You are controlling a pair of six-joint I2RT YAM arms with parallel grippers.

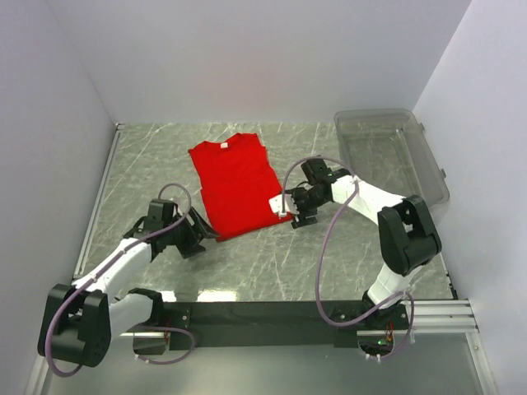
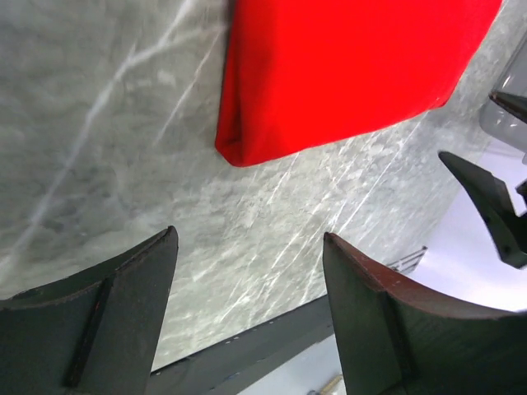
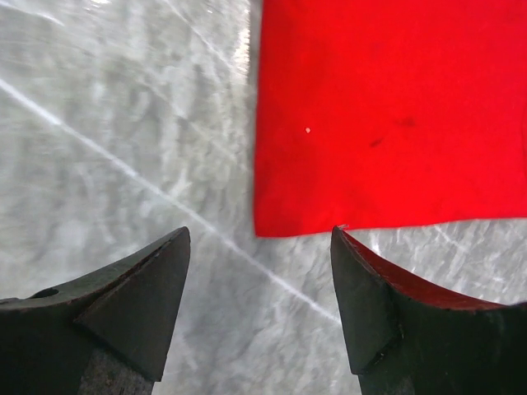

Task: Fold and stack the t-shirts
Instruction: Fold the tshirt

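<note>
The red t-shirt [image 1: 237,185] lies flat on the marble table as a broad folded rectangle, collar and small white label at the far end. My left gripper [image 1: 206,233] stands open beside its near left corner, just off the cloth; in the left wrist view the folded corner of the t-shirt [image 2: 247,144] lies beyond the empty gripper [image 2: 251,239]. My right gripper [image 1: 284,206] is open at the shirt's right edge near the bottom; in the right wrist view the t-shirt [image 3: 387,123] ends just ahead of the empty gripper [image 3: 259,239].
A clear plastic bin [image 1: 389,152] stands at the back right of the table. White walls close in the back and both sides. A black rail [image 1: 272,313] runs along the near edge by the arm bases.
</note>
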